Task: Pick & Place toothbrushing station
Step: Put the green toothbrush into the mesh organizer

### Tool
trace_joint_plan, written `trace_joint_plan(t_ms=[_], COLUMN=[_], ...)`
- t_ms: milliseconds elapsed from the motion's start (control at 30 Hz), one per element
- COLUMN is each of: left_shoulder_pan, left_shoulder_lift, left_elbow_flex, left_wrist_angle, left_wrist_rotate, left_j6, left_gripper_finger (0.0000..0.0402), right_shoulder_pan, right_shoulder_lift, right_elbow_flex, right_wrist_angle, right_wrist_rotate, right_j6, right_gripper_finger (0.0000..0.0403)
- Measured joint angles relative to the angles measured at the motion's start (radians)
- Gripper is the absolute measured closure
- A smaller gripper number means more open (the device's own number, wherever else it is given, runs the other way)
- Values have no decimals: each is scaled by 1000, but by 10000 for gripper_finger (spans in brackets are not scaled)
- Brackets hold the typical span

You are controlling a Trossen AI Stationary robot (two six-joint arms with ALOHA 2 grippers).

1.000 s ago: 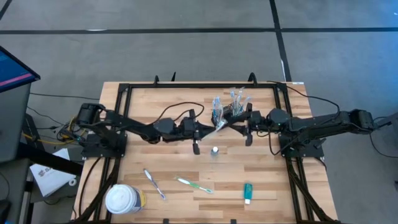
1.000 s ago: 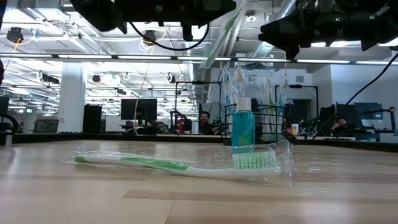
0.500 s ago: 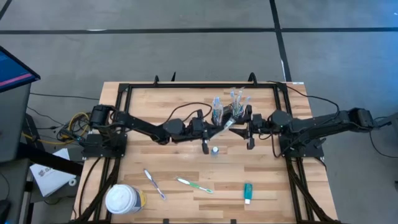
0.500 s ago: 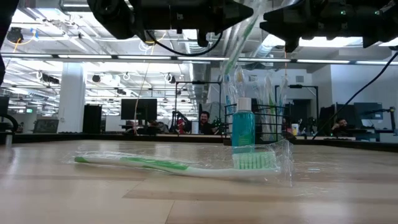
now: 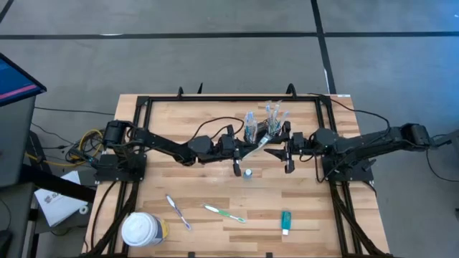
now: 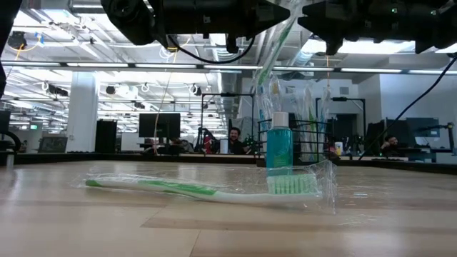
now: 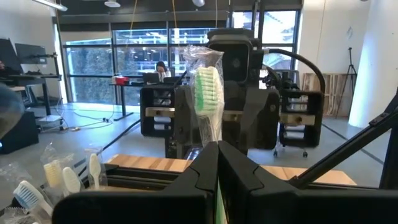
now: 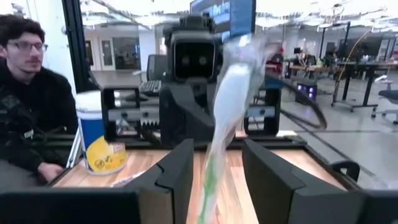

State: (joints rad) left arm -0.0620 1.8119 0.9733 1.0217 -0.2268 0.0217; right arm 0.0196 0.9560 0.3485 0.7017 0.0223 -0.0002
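So the wooden table (image 5: 186, 115) has both arms meeting mid-air near its middle. Just behind the grippers stands the black mesh caddy (image 5: 267, 127), already holding a few brushes. The left gripper (image 5: 242, 148) is clamped on a wrapped green-and-white toothbrush (image 5: 252, 144), head end poking toward the right gripper (image 5: 285, 152), whose fingers stand apart on either side of the brush, not squeezing it as far as I can tell. Looks like a handoff or a drop into the caddy. If it were me, I'd keep the brush steady and get its tip squarely over the caddy opening before letting go. Below the grippers sits a little bottle (image 5: 247, 173); farther off lie two more brushes (image 5: 224, 213), a teal tube (image 5: 285, 221) and a big tub (image 5: 142, 229).
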Motion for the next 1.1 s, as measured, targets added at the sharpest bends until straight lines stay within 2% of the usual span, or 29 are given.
trace_joint_plan(t_ms=[300, 633, 833, 1000, 1100], left_shoulder_pan=[-3, -10, -10, -10, -10], left_shoulder_lift=[3, 3, 4, 4, 4], left_elbow_flex=[0, 0, 0, 0, 0], left_wrist_angle=[5, 3, 2, 0, -2], left_wrist_rotate=[0, 0, 0, 0, 0], left_j6=[0, 26, 26, 27, 27], left_gripper_finger=[401, 401, 401, 401, 401], right_shoulder_pan=[0, 0, 0, 0, 0], right_shoulder_lift=[157, 155, 155, 155, 155], right_elbow_flex=[-1, -1, -1, -1, -1], right_wrist_angle=[219, 237, 238, 237, 237], right_wrist_rotate=[0, 0, -7, -53, -55], right_j6=[-7, -7, -7, -10, -10], right_gripper_finger=[275, 284, 320, 387, 390])
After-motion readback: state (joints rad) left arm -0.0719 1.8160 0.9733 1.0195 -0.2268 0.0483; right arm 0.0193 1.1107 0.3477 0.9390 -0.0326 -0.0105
